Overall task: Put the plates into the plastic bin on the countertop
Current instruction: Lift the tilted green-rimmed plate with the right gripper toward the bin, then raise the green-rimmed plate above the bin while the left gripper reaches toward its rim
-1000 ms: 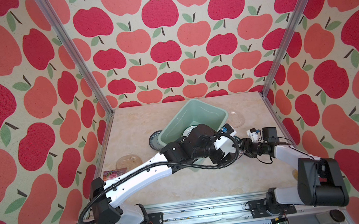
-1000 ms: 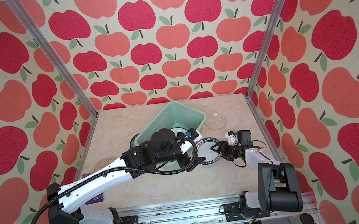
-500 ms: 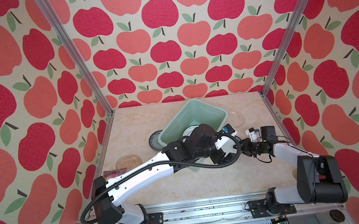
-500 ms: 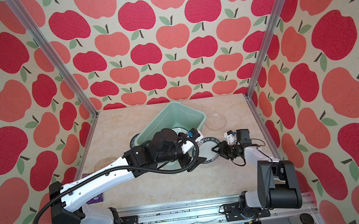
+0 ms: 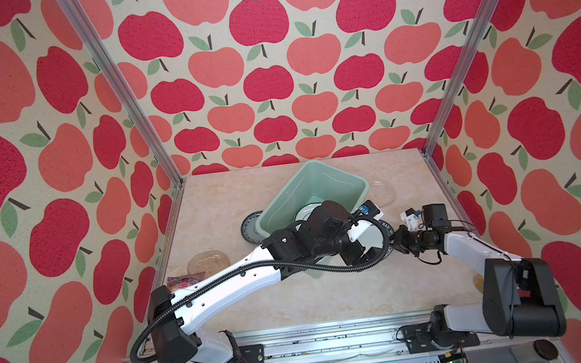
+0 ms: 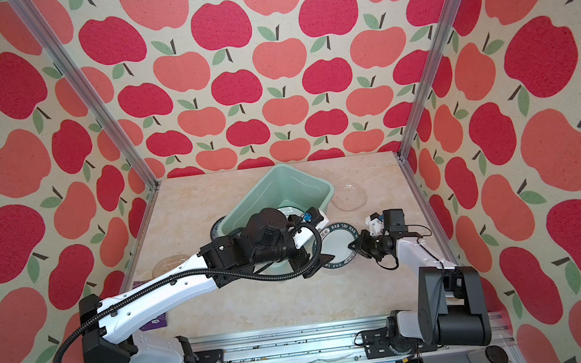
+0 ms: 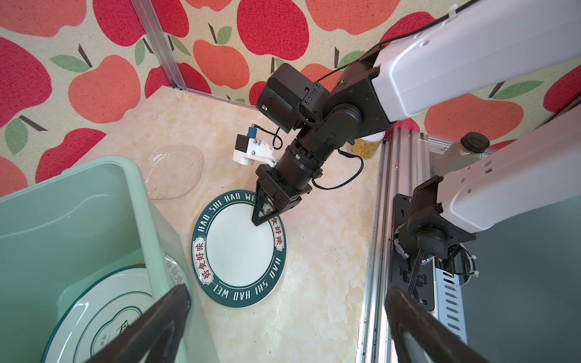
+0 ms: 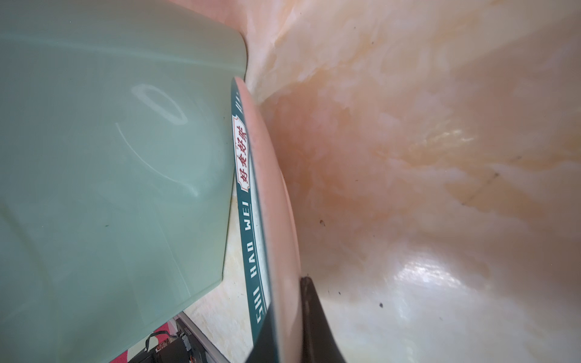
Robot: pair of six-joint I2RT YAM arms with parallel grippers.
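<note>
Lettering: the lettered plate (image 7: 239, 248) is showing "HAO SHI HAO WEI" twice in white capitals on its dark teal rim. Red Chinese characters are sitting in two white cartouches between the two runs.
Right tool: the right tool (image 7: 262, 217) is pinching that plate's near rim, one finger lying on the lettered band and the other under the edge.
Left tool: the left tool (image 7: 287, 294) is hanging spread wide, holding nothing, above the wall of the plastic bin (image 7: 94, 176).
Plate position: the plate is lying on the bench (image 7: 320, 283), between the right tool and the bin, its far rim just beside the bin's wall.
Change: the right tool's jaws are now standing closer together than one second ago; the plate is sitting in the same spot.
Bin contents: a white emblem plate (image 7: 103, 311) with thin green rings is lying on the bin's floor; its emblem is too small to read.
Materials: the bin is showing smooth, translucent mint plastic with rounded corners, and the bench a glossy marble look. A clear glass plate (image 7: 176, 173) is lying to one side of the right tool, just beside the bin's corner.
</note>
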